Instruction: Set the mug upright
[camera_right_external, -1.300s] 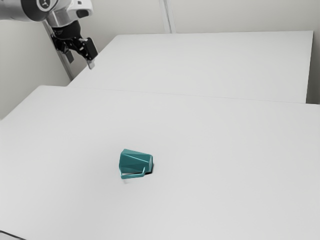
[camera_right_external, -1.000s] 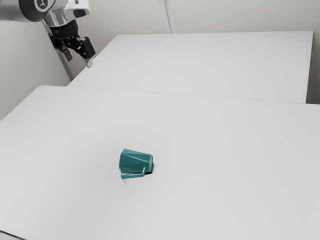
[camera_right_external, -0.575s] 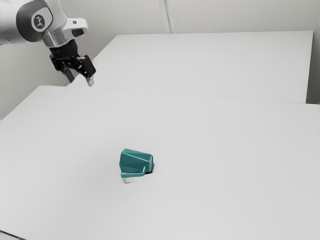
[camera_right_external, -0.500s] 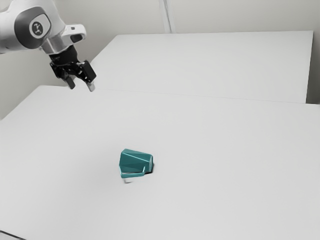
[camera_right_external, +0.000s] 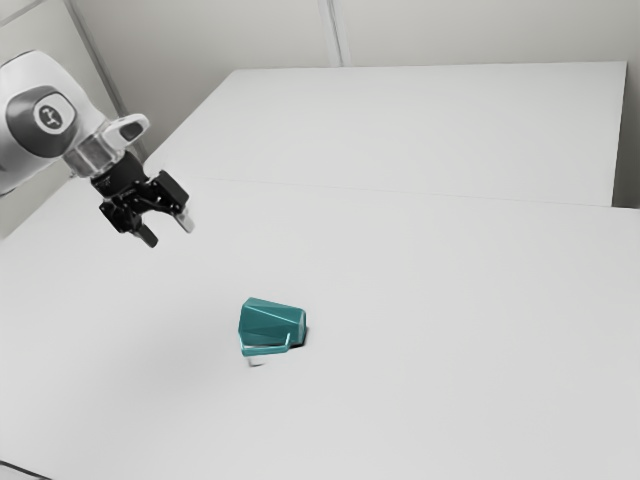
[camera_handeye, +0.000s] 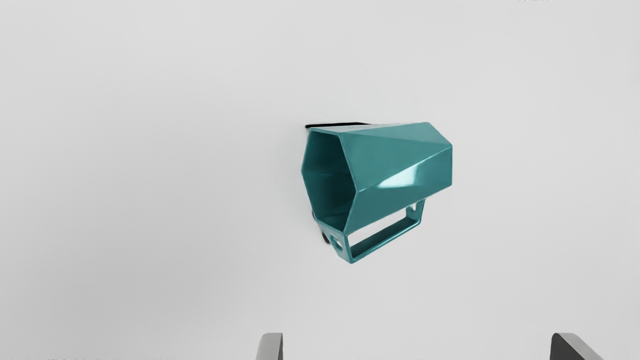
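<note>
Mug, exterior view: teal, faceted, lying on its side just below and left of frame centre (camera_right_external: 270, 324), on the white table (camera_right_external: 430, 350); not upright.
Gripper, exterior view: left part of the frame (camera_right_external: 168, 232), above the table, well apart from the mug; I see the two fingers spread and nothing pinched.
Roll hazard: flat facets should steady the mug, I judge, yet an off-centre nudge from one finger could turn or slide it.
Handle hazard: a low reach could snag the handle (camera_right_external: 267, 351), which juts toward the lower frame edge, and drag the mug round.
Long axis, exterior view: nearly sideways across the frame, wider end toward the left, narrower end toward the right.
Fingers, wrist view: tips wide apart (camera_handeye: 270, 347), the space between them empty; mug out beyond them.
Mouth, wrist view: open, facing sideways along the table (camera_handeye: 327, 175); base at the opposite end (camera_handeye: 451, 165).
Long axis, wrist view: roughly along the line from finger to finger, a little askew.
Grip hazard: closing at this angle would, I judge, squeeze rim against base and may slip; I would favour turning my hand to take the sides.
</note>
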